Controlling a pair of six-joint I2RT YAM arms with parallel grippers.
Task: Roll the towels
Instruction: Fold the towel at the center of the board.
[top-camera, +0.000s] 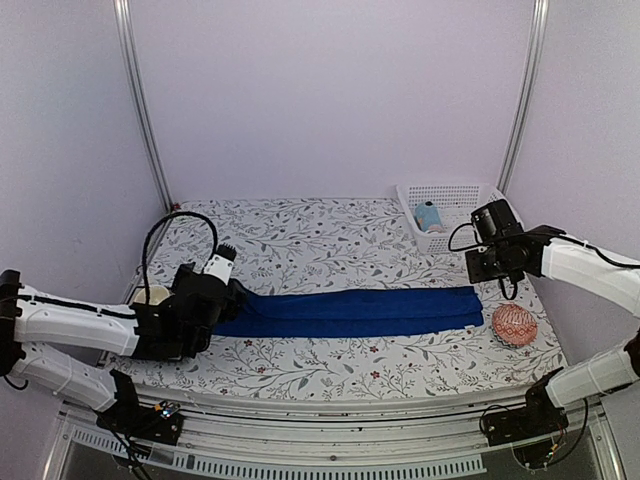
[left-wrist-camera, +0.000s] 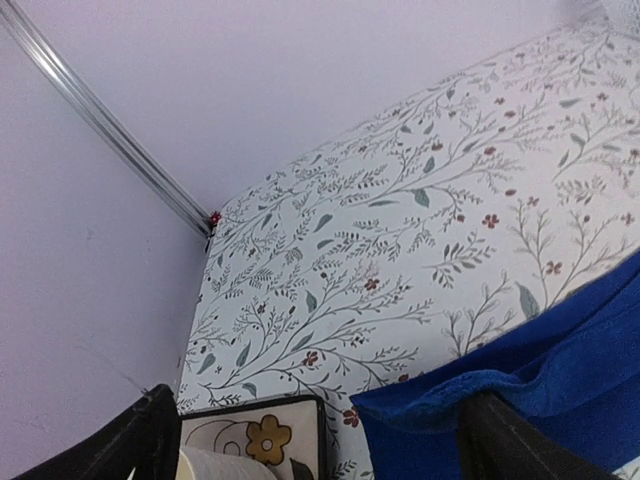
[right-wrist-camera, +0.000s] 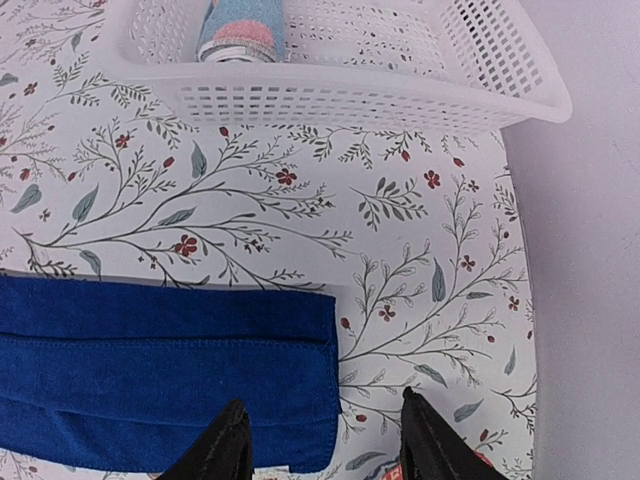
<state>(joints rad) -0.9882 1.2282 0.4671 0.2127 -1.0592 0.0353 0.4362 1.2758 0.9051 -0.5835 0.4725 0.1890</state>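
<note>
Floral-print table (top-camera: 330, 230). Royal-blue towel (top-camera: 360, 312) flat, unrolled, stretched across middle. Left gripper (left-wrist-camera: 320, 435) at its left end, jaws wide apart. Right gripper (right-wrist-camera: 325, 440) over right end, jaws apart. Light-blue towel (top-camera: 429, 216) rolled in white basket (top-camera: 455, 190), back right. Pink ball (top-camera: 514, 325) beside royal-blue towel's right end.

A lab test cell: plain lilac walls (top-camera: 330, 90), aluminium posts (top-camera: 143, 100), floral-clothed table (top-camera: 320, 240)

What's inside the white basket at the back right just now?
One rolled-looking light-blue towel with pink and white marks, lying toward the left end of the basket. The rest of the inside looks bare, though the near mesh wall hides the towel's underside and part of the floor.
</note>
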